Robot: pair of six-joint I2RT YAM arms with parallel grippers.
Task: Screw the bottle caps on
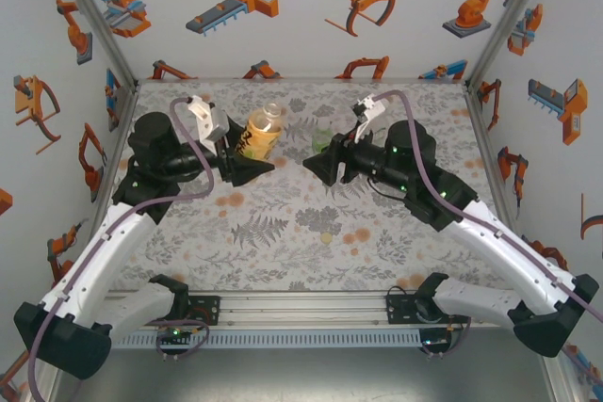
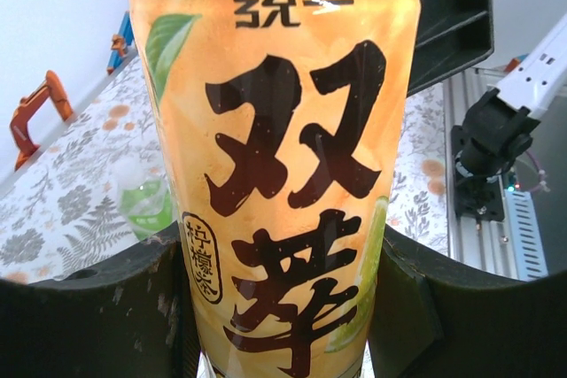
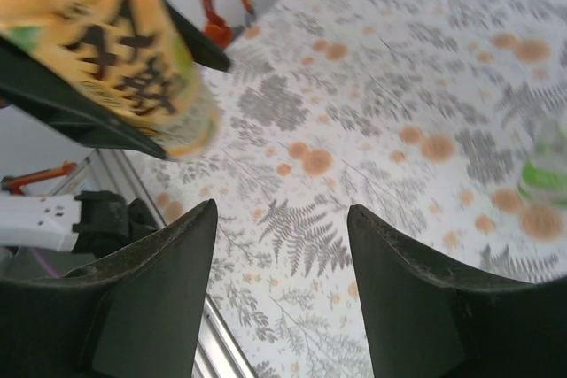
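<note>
Left wrist view: the left end effector (image 2: 283, 325) is closed firmly on the amber-yellow bottle (image 2: 283, 130), which is held tilted over the table (image 2: 62, 210) by its labelled body. The right end effector (image 3: 279, 254) is seen partly open and empty, facing that bottle. A yellowish cap (image 1: 327, 236) lies on the table, well apart from both. If the cap is brought in crooked, the threads may be crossed; the smooth bottle may also be twisted within the grip.

Left gripper (image 2: 283, 325) holds the bottle (image 1: 263, 132), right gripper (image 1: 314, 165) to its right.
</note>
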